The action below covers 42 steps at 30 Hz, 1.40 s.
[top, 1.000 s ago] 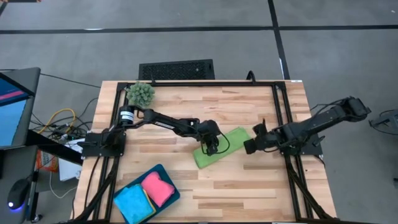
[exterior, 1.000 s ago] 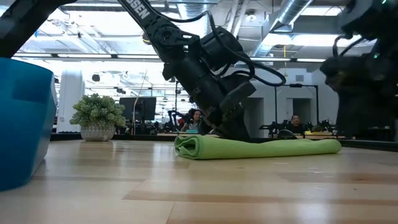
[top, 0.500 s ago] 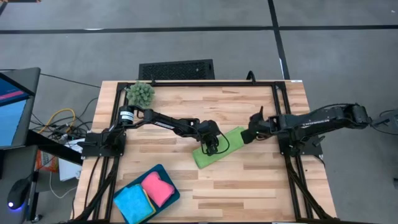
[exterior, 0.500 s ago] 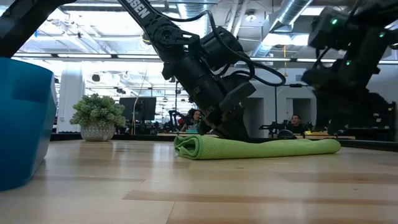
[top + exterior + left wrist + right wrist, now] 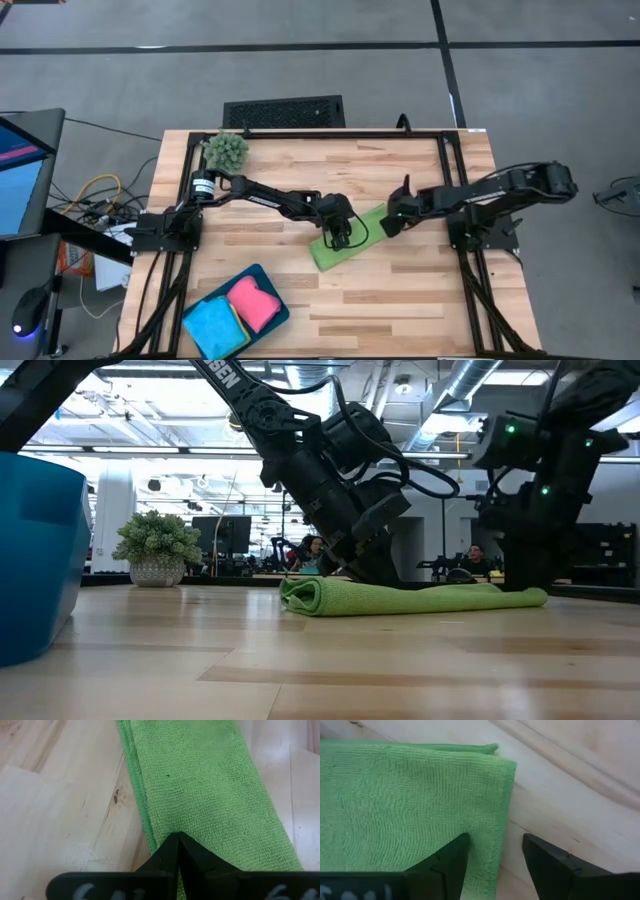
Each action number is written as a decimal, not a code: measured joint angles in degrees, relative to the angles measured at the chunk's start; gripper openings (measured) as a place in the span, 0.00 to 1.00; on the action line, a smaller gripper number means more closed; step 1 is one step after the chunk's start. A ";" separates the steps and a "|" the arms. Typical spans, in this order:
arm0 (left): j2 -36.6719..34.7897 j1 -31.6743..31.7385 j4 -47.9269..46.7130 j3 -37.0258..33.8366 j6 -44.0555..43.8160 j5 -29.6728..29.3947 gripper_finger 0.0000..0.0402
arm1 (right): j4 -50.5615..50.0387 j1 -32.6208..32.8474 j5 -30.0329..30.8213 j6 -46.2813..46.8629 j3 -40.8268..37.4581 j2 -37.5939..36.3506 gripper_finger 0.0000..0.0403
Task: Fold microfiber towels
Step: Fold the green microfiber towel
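Wooden planks fill the frame's centre, where we pin the green towel (image 5: 345, 242) with our left gripper (image 5: 340, 236), fingers together, so it stays put; our right gripper (image 5: 393, 222), spread wide, straddles its upper-right end, probably to fold; lower left, the tray (image 5: 271, 284) holds pink (image 5: 253, 302) and blue (image 5: 214, 325) towels.

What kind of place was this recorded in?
Probably a robotics lab in an open-plan workspace: a framed wooden table on grey floor, exposed ceiling ducts, and people at desks behind.
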 joint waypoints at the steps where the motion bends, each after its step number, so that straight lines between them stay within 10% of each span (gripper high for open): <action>1: 0.00 0.00 -0.02 -0.02 0.12 -0.06 0.00 | 0.42 0.00 -0.01 -0.09 0.18 1.30 0.53; 7: 0.00 -0.02 -0.04 -0.04 0.17 -0.16 0.00 | -1.68 0.77 0.16 0.44 2.53 5.13 0.48; 17: 0.00 -0.02 0.04 -0.07 0.19 -0.58 0.00 | 0.11 0.66 -4.26 -4.84 5.89 7.50 0.05; 42: -0.45 0.70 -4.09 2.00 -0.95 -0.50 0.00 | -1.69 10.17 -3.59 2.98 19.26 4.21 0.04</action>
